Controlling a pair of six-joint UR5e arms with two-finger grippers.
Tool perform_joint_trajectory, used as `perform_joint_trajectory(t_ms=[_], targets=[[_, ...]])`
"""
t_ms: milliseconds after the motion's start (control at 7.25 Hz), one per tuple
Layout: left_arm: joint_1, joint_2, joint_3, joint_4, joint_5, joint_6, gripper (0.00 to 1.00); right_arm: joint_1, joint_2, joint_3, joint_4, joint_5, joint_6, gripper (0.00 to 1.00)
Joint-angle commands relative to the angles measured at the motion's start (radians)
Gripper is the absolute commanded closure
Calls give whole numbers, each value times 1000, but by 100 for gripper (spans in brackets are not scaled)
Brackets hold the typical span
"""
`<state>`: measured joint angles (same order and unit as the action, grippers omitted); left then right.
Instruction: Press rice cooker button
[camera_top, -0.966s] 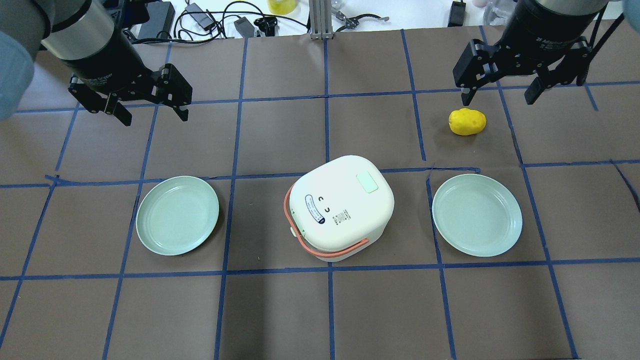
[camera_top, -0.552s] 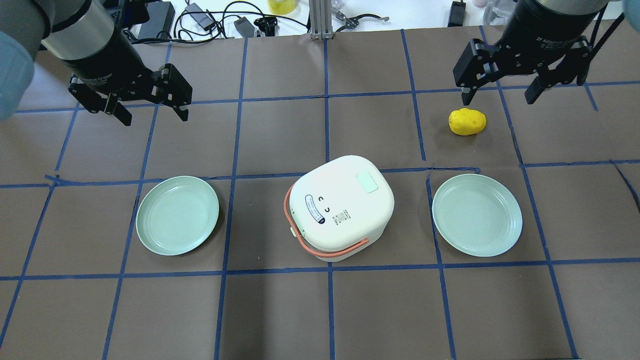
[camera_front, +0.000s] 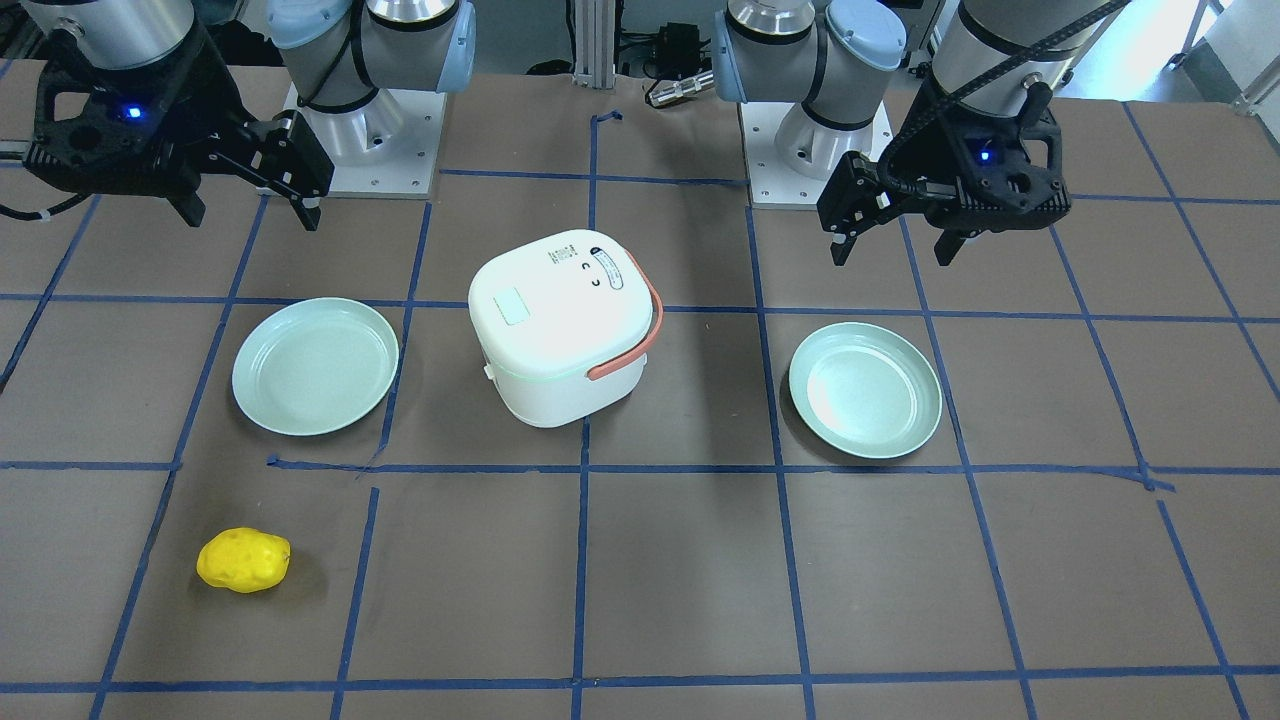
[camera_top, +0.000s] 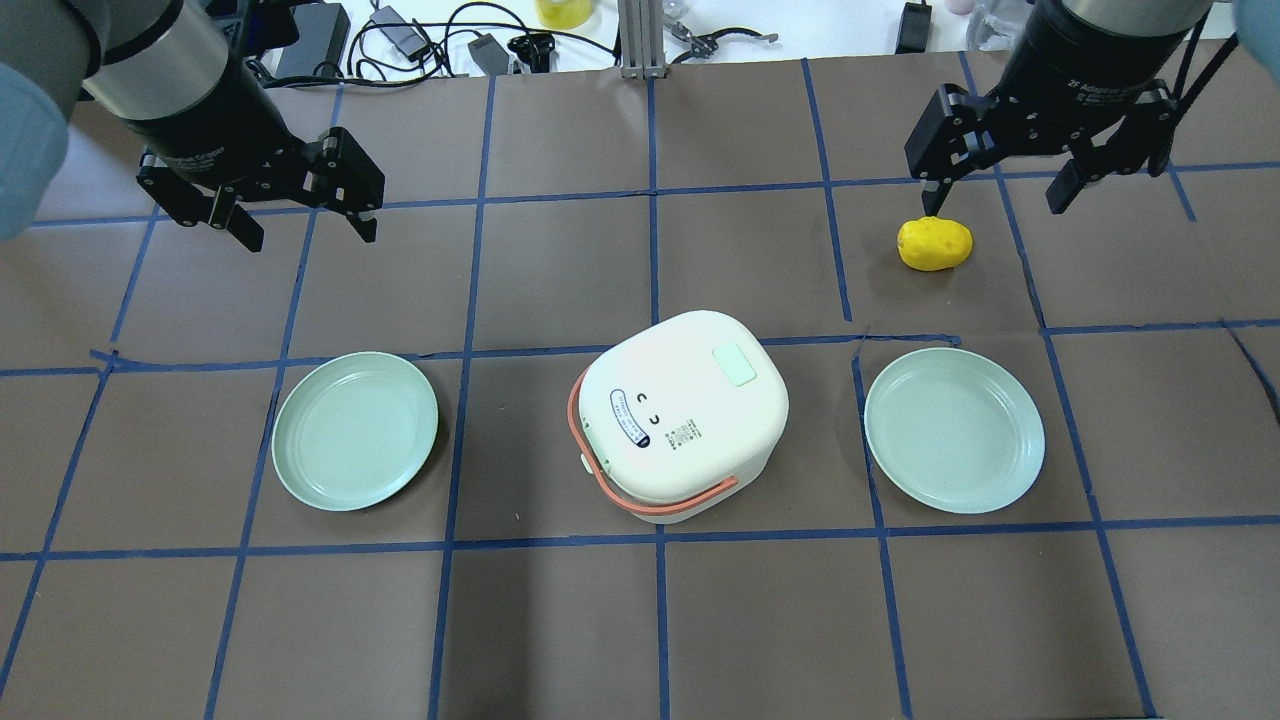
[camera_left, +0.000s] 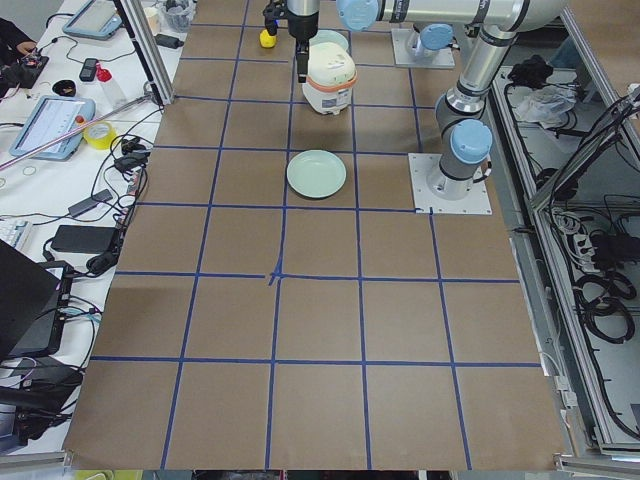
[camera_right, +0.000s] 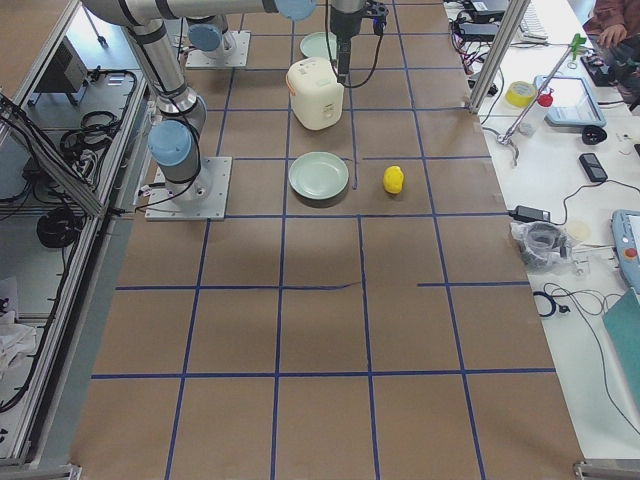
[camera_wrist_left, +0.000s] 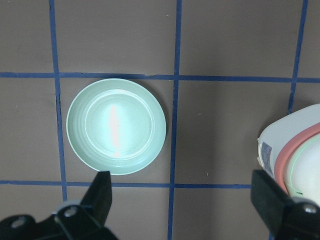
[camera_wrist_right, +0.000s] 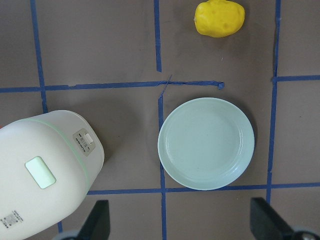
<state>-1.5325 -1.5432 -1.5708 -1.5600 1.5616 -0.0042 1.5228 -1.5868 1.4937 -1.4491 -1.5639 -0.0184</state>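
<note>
**Op 1:** Right gripper (camera_top: 992, 205) shifted a hair; one fingertip now overlaps the yellow potato (camera_top: 935, 245) in overhead. Left gripper (camera_top: 310, 235) hasn't budged.

**Op 2:** Jaws?

**Op 1:** I see both spread wide, holding nothing, above the surface (camera_top: 560, 270).

**Op 2:** Where's the rice cooker (camera_top: 685, 415)?

**Op 1:** Centre, between left-hand plate (camera_top: 355, 430) and right-hand plate (camera_top: 955, 430); green button (camera_top: 733, 364) on lid, untouched.
</note>
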Motion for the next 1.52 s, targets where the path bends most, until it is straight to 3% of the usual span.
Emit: perform_joint_trajectory(t_ms=[0, 276, 552, 690, 966, 1379], targets=[[0, 0, 0, 0, 0, 1, 0, -1, 1, 3, 12, -2, 2, 0], [0, 0, 0, 0, 0, 1, 0, 3, 5, 0, -3, 13, 14, 4], [0, 0, 0, 0, 0, 0, 0, 11, 4, 0, 4, 21, 17, 78], [0, 0, 0, 0, 0, 0, 0, 34, 7, 0, 4, 22, 18, 100], [0, 0, 0, 0, 0, 1, 0, 139, 43, 0, -3, 19, 147, 100], [0, 0, 0, 0, 0, 1, 0, 262, 106, 17, -43, 25, 169, 100]])
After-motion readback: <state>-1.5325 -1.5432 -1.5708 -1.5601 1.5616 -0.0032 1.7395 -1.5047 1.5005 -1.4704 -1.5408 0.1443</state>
